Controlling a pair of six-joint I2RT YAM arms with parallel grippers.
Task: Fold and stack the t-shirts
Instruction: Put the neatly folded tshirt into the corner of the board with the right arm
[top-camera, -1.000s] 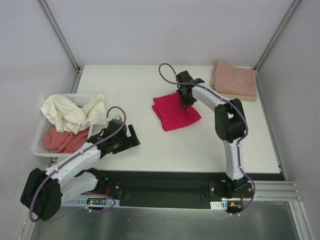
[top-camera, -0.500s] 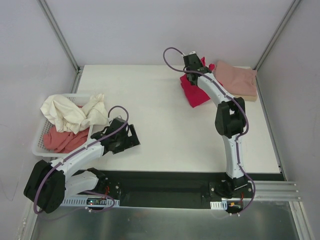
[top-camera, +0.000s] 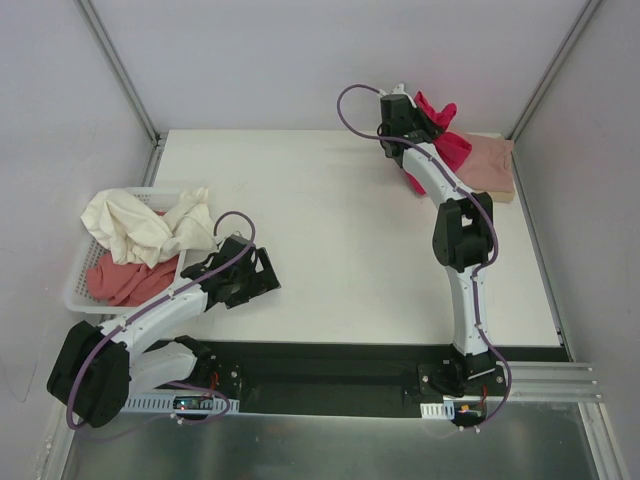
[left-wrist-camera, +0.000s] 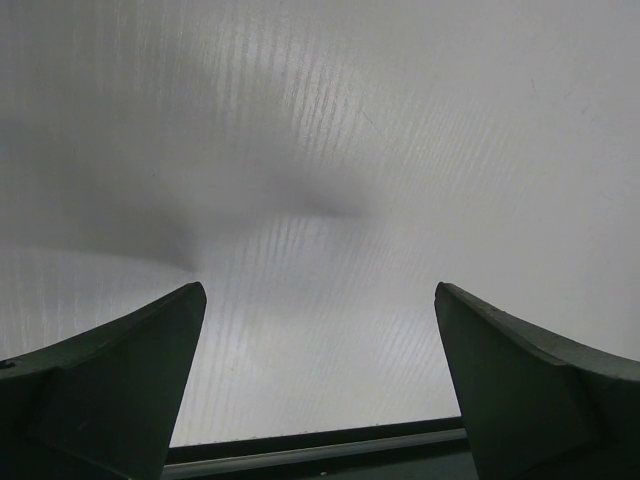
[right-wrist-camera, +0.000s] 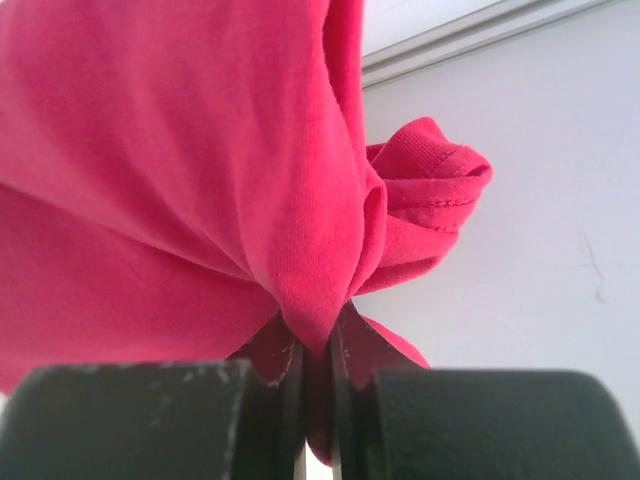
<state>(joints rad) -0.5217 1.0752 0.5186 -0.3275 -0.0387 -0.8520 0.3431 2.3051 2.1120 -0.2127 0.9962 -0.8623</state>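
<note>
Up at the upper right of the overhead view, above the far corner of the white worktop (top-camera: 330, 250), the crimson-red t-shirt (top-camera: 447, 135) hangs bunched from the right end effector (right-wrist-camera: 318, 345), whose fingers are clamped together on a pinch of its cloth. The worktop is a plain matte rectangle walled by pale grey panels, with metal frame posts rising at both far corners. From the right wrist, the red fabric fills the left and top of the frame in smooth draped folds. A stitched hem curls out to the right against the wall.

In the overhead view the red cloth overlaps the left edge of a folded dusty pink t-shirt (top-camera: 485, 165) lying on a tan one (top-camera: 478, 191) in that corner; whether they touch is unclear. Well apart, at the left edge, a white lattice basket (top-camera: 75, 290) holds a crumpled cream t-shirt (top-camera: 150, 225) over a salmon-pink one (top-camera: 125, 280). Just right of the basket, the left end effector (top-camera: 262, 275) sits low over bare worktop, fingers spread wide and holding nothing.
</note>
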